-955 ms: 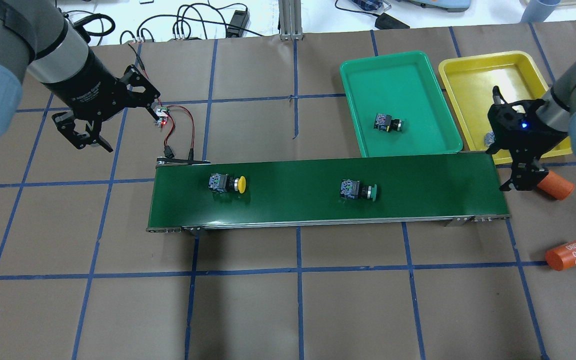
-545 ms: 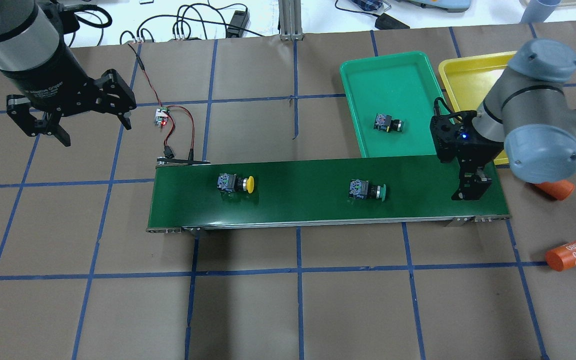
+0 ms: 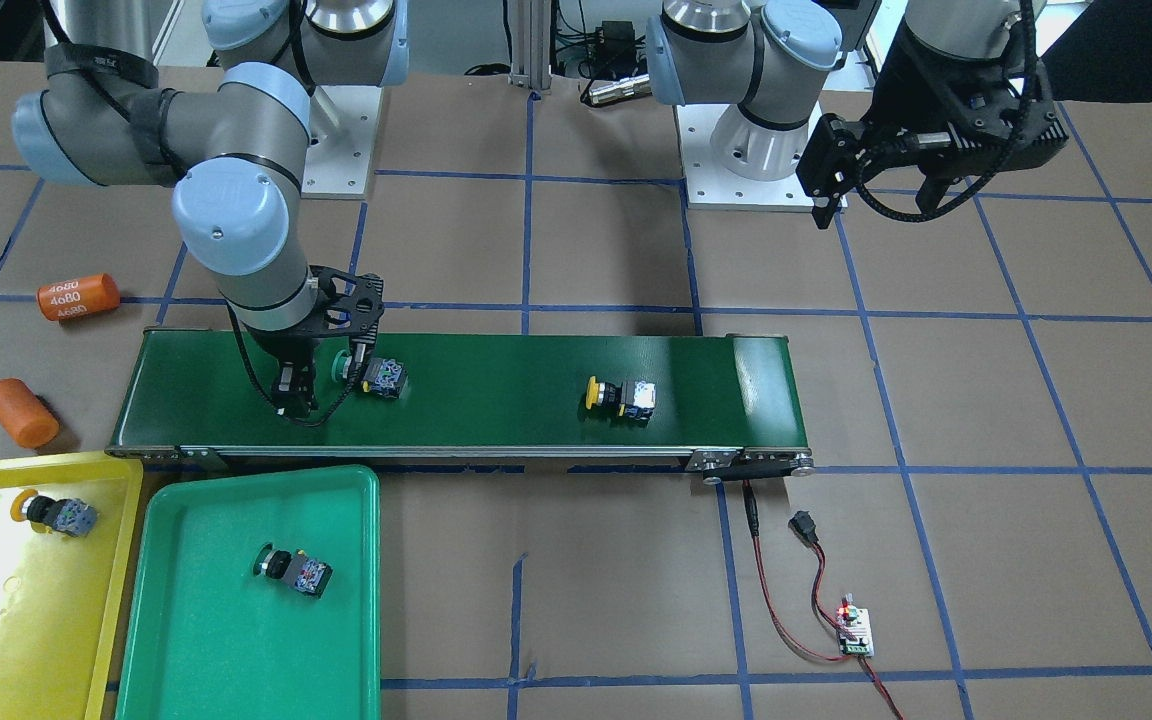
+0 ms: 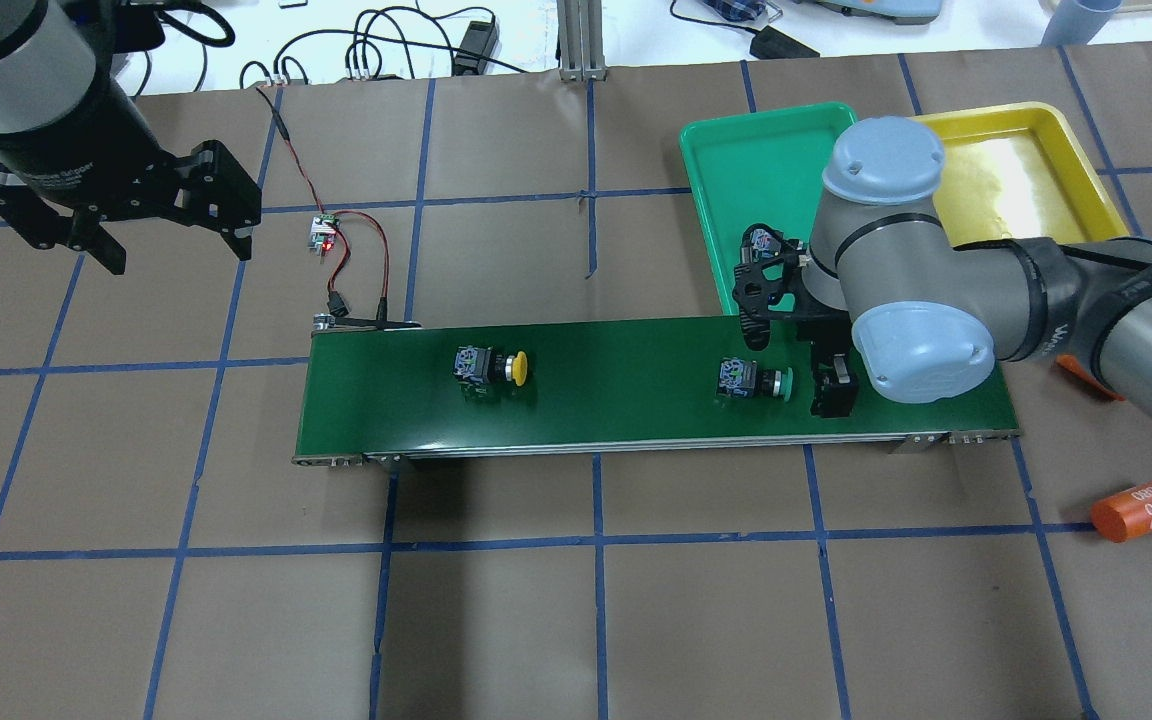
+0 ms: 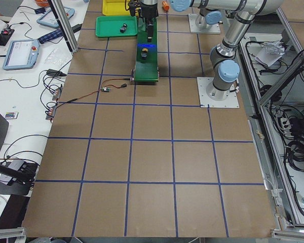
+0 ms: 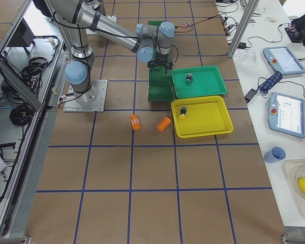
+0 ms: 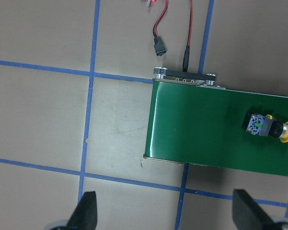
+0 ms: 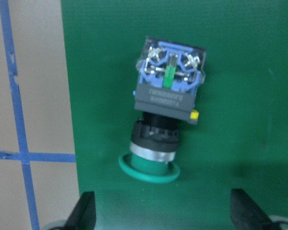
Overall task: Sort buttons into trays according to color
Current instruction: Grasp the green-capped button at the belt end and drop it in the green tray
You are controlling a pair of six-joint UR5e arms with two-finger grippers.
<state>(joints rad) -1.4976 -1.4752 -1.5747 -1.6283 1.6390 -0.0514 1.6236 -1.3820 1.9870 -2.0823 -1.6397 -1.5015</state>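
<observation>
Buttons lie in four spots. One green-capped button (image 8: 165,115) lies on its side on the dark green conveyor belt (image 4: 616,400), near the end by the trays. The right gripper (image 8: 164,206) hangs low over the belt, right next to the button's cap. Its two fingers are spread wide apart and have hold of nothing. The green cap sits just in front of the gap between them.

A yellow-capped button (image 4: 489,366) lies on its side further along the belt, well apart from the green one.

The green tray (image 3: 236,640) sits just beside the belt and has one small button (image 3: 294,572) in it; its cap colour is hard to tell. The yellow tray (image 3: 36,620) sits next to the green tray and has a second yellow-capped button (image 3: 51,512) in it.

The left gripper (image 4: 176,250) hangs over the brown table, past the belt's other end. Its fingers are spread wide and it holds nothing.

An orange cylinder (image 3: 21,412) lies on the table near the yellow tray. A numbered orange cylinder (image 3: 78,296) lies near it. A little circuit board (image 4: 323,235) with a red light lies near the belt's end.
</observation>
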